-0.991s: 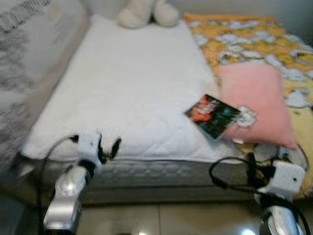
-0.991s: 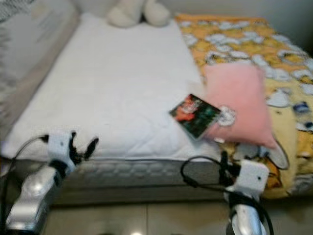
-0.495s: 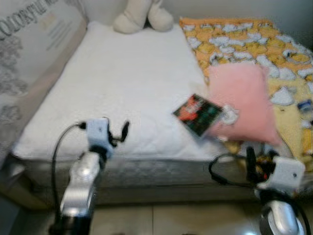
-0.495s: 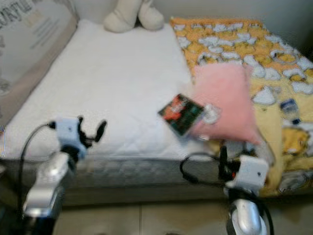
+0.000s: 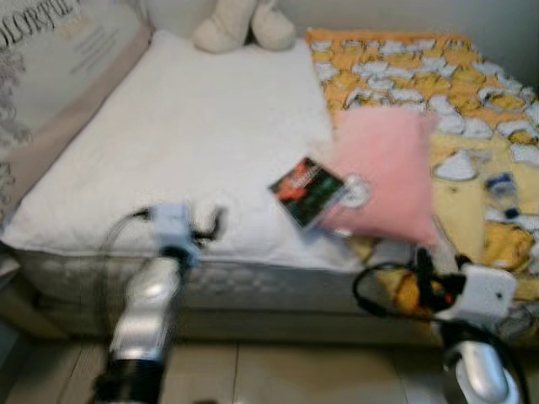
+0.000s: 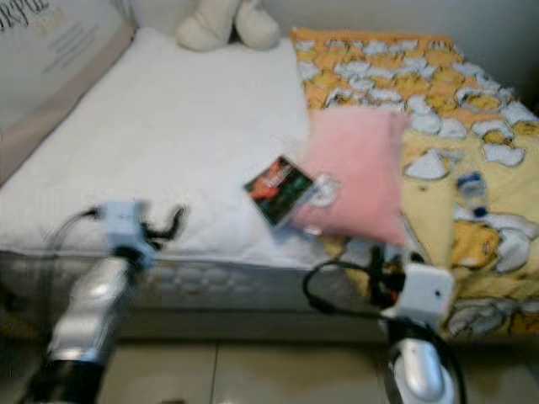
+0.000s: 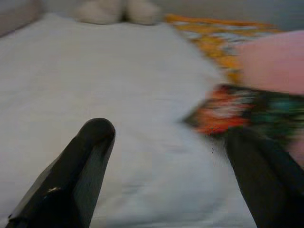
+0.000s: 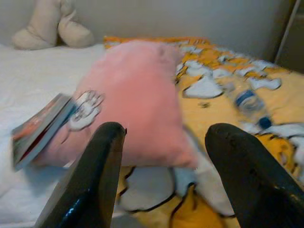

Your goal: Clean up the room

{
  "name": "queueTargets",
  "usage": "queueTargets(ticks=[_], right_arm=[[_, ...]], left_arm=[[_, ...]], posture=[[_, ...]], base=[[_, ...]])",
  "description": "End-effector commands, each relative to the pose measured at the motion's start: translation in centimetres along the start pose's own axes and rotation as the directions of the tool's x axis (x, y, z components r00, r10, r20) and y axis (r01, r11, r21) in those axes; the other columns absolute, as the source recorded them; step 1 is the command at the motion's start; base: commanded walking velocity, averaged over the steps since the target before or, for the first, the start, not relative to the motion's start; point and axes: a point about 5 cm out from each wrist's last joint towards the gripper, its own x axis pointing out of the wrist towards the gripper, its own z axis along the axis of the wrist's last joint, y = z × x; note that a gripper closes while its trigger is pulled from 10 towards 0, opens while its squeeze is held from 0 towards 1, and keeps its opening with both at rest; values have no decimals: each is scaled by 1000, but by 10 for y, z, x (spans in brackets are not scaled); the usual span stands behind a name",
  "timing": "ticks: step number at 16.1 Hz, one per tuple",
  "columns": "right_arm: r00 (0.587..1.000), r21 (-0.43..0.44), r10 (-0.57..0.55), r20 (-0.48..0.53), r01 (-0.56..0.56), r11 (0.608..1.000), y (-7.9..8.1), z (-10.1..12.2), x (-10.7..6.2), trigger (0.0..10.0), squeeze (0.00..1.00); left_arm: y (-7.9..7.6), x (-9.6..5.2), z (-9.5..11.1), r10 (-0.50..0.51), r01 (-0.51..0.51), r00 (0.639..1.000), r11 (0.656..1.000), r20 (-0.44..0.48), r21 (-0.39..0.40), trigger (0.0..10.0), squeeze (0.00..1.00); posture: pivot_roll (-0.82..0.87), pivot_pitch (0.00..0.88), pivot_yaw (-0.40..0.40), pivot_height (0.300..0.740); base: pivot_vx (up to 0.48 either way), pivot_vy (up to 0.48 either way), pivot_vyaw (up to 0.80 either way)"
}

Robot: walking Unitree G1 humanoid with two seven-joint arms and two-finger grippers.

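**Robot comes nearer to the bed; nothing picked up yet**

Head views: compared with a second ago the whole picture has shifted. The bed point(image 5: 168, 135) now reaches further to the left and more of the yellow blanket point(image 5: 472, 109) shows on the right — so the camera moved, not the things. The book point(image 5: 305, 189) lies near the front edge of the white mattress, its right corner resting against the pink pillow point(image 5: 383, 172). A small water bottle point(image 6: 472, 189) lies on the blanket, to the right of the pillow. A plush toy point(image 5: 244, 23) sits at the far end. The left gripper point(image 5: 202, 225) is raised over the near edge of the mattress, left of the book and apart from it. The right gripper point(image 5: 421, 269) is raised by the bed's front, in front of the pillow.

Left wrist view: the two black fingers point(image 7: 80, 161) stand wide apart and hold nothing; the book is ahead, blurred.

Right wrist view: the fingers point(image 8: 95, 175) are also wide and empty, pointing at the pillow, with the book and the bottle to either side.

In my judgement the tidying is at its beginning — the book seems the nearest thing to take.
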Motion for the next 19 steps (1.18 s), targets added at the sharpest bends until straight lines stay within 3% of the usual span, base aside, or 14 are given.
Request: queueTargets(ticks=[1, 3, 6, 19], right_arm=[[999, -1, 32, 21, -32, 999, 9, 4, 4, 10000, 0], [999, -3, 37, 24, -37, 999, 12, 5, 5, 10000, 0], [998, -21, 59, 25, -58, 998, 14, 6, 9, 10000, 0], [993, -41, 114, 33, -113, 993, 20, 8, 20, 10000, 0]], left_arm=[[2, 4, 3, -14, 14, 1000, 998, -7, 62, 10000, 0], [-1, 5, 11, -49, 46, 998, 997, 40, 60, 10000, 0], [-7, 10, 22, -65, 61, 994, 997, 86, 52, 10000, 0], [-2, 11, 25, -17, 14, 993, 1000, 116, 24, 10000, 0]], posture=[[-18, 9, 18, 736], [-20, 8, 21, 736], [-18, 0, 22, 736], [3, 0, 10, 736]], base=[[0, 0, 0], [0, 0, 0], [480, 0, 0], [475, 0, 0]])
